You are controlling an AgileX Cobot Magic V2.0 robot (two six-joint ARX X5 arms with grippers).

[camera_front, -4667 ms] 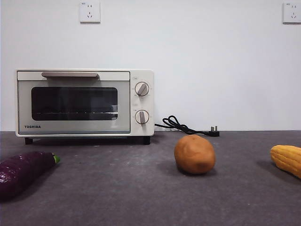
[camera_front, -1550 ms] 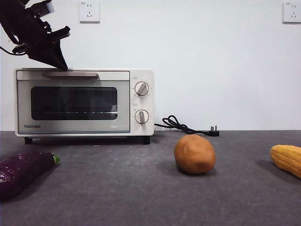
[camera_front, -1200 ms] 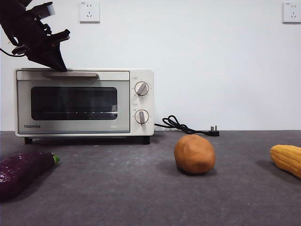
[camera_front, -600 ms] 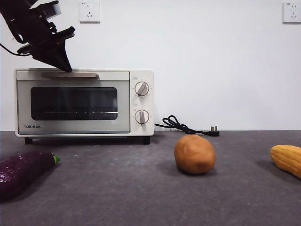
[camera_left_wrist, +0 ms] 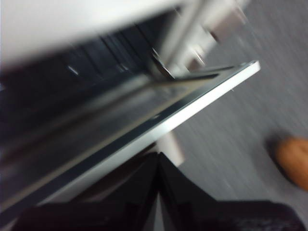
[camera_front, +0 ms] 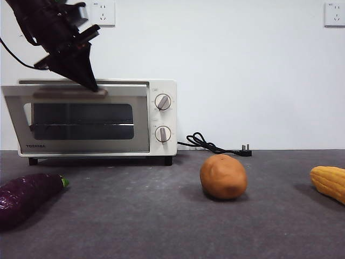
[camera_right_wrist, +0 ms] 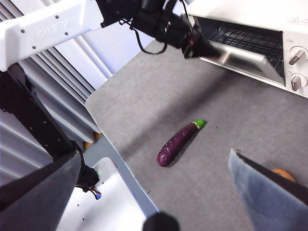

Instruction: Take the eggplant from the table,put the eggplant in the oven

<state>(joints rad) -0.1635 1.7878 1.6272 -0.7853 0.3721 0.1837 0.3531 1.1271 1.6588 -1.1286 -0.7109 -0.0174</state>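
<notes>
The eggplant (camera_front: 27, 197) lies on the table (camera_front: 161, 226) at the near left, green stem tip pointing toward the oven (camera_front: 161, 116); it also shows in the right wrist view as the eggplant (camera_right_wrist: 177, 142). The oven door (camera_front: 75, 118) is tilted partly open, with the wire rack showing behind it. My left gripper (camera_front: 92, 85) comes down from the upper left, its tip against the door's bar handle (camera_front: 70, 93). In the left wrist view the left gripper (camera_left_wrist: 158, 156) has its jaws pressed together beside the door edge (camera_left_wrist: 159, 130). My right gripper (camera_right_wrist: 154, 159) hovers high above the table, open and empty.
A brown potato (camera_front: 223, 176) sits mid-table and a yellow corn cob (camera_front: 329, 183) lies at the right edge. The oven's black power cord (camera_front: 213, 144) trails along the back wall. The table's front edge (camera_right_wrist: 103, 139) drops off beside the eggplant.
The oven door, shut until half a second ago, has swung partly open toward the front. My left gripper has moved right and slightly down with the handle.
</notes>
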